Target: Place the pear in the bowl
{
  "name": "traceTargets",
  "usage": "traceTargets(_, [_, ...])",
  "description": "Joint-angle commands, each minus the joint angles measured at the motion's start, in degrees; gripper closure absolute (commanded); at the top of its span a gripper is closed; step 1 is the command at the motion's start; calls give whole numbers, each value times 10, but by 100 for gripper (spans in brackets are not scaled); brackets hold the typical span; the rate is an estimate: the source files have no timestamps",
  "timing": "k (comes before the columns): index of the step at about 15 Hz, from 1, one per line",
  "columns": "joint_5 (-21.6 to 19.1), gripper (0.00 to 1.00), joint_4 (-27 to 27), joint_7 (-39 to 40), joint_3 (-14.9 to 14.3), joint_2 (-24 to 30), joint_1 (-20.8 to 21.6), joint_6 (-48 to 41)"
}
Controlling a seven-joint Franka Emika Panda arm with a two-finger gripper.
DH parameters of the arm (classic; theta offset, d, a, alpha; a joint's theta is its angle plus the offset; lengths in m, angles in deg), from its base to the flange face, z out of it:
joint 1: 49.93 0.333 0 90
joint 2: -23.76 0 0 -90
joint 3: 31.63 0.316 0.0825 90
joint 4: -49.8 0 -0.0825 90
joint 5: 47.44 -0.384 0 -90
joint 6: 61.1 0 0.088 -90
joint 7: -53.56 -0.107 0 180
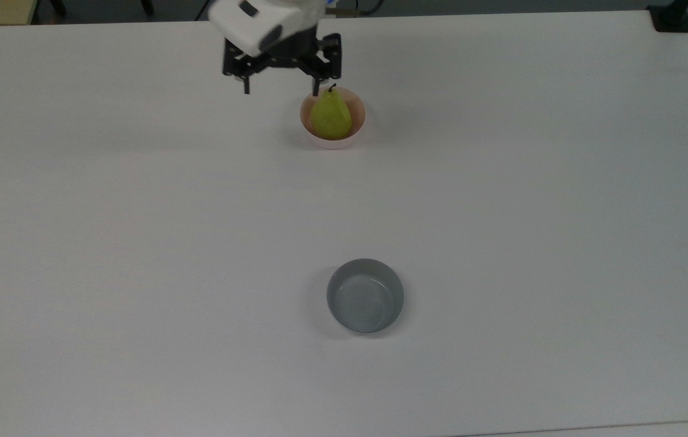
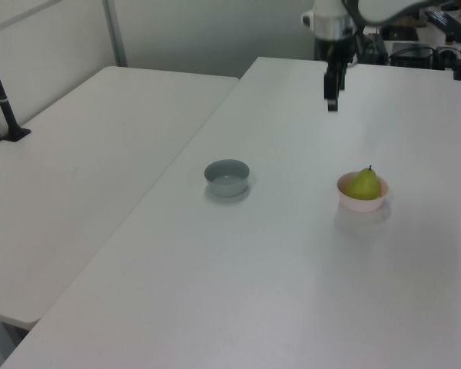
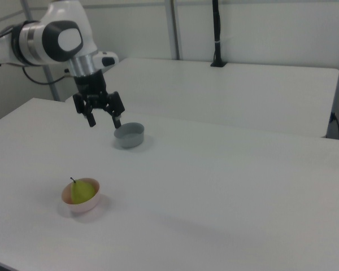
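Sitting in the pink bowl (image 1: 332, 138), the pear (image 1: 330, 116) stood with its dark stem up, its base down inside and its top rising above the rim. The bowl rested on the tabletop (image 1: 502, 212) close to the top view's upper edge, about midway along it. The gripper (image 1: 281, 90) hung in the air with its two fingers (image 1: 319, 85) spread wide and nothing between them. In the top view one fingertip appeared just beside the pear's stem, the other well off to the top view's left; the left view and the right view showed the gripper (image 3: 103, 121) raised clear of the fruit, so the closeness was probably only a matter of angle. In the left view the gripper (image 2: 333, 98) hung above and beyond the bowl (image 2: 362, 201). A grey bowl (image 1: 365, 295) sat well apart from the pink one, toward the top view's lower edge, roughly in line with it.
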Motion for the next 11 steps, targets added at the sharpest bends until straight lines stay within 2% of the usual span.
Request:
traceTargets(1, [-43,0,28,-1,-3,23,-32,-21])
traceTargets(3, [-62,0,32,1,-2,36,-57,-21])
traceTargets(11, [-63,0,44,-7,-3,42,-69,-27])
